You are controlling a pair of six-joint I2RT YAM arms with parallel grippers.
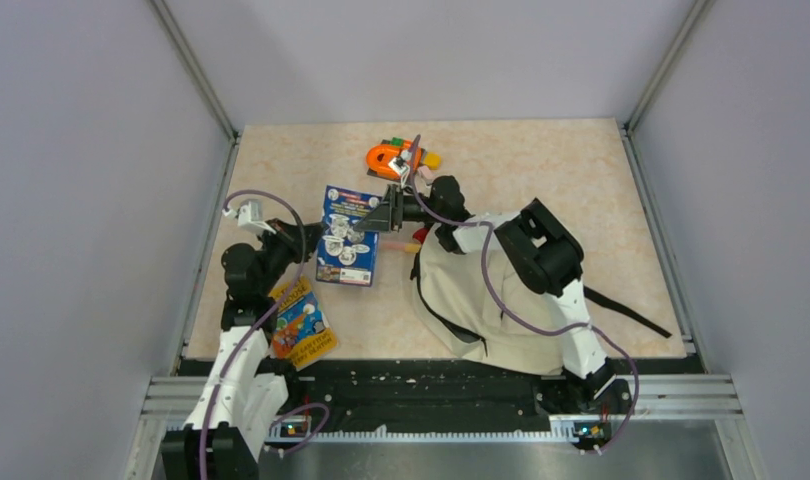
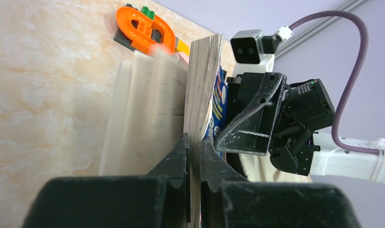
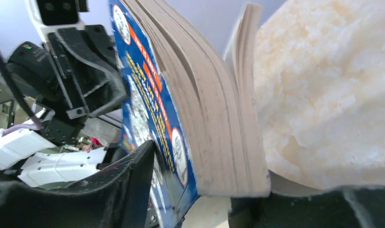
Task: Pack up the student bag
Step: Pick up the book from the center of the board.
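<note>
Nearest my bases: a yellow-and-orange booklet (image 1: 303,325) is lying flat on the table (image 1: 581,180), to the near-left of the blue book (image 1: 348,235) and close beside my left arm (image 1: 243,270).

The student bag (image 1: 451,290) is lying slumped on the table to the near-right of the blue book, just beside it (its black straps (image 1: 631,312) are trailing out on the side away from the book). My right arm (image 1: 546,250) is reaching across the top of the bag.

Blue book: it is sitting between my two grippers, with thick page edges showing in both wrist views.
- My left gripper (image 2: 194,145) is pinching the book's left edge, fingers clamped on a thin part of it with almost no gap showing.
- A loose leaf or cover on the table side of the book is hanging away from the page block and looking blurred.
- My right gripper (image 1: 381,214) is sitting at the book's right edge, fingers spread with the page block between them. One finger (image 3: 133,185) is lying against the blue cover. Whether the other is pressing the pages I cannot tell (its tip is hidden under the block).

Beyond the blue book: an orange horseshoe-shaped toy (image 1: 386,158) is resting on the table near the book's far-right corner, with small coloured bricks (image 2: 146,10) touching it.
</note>
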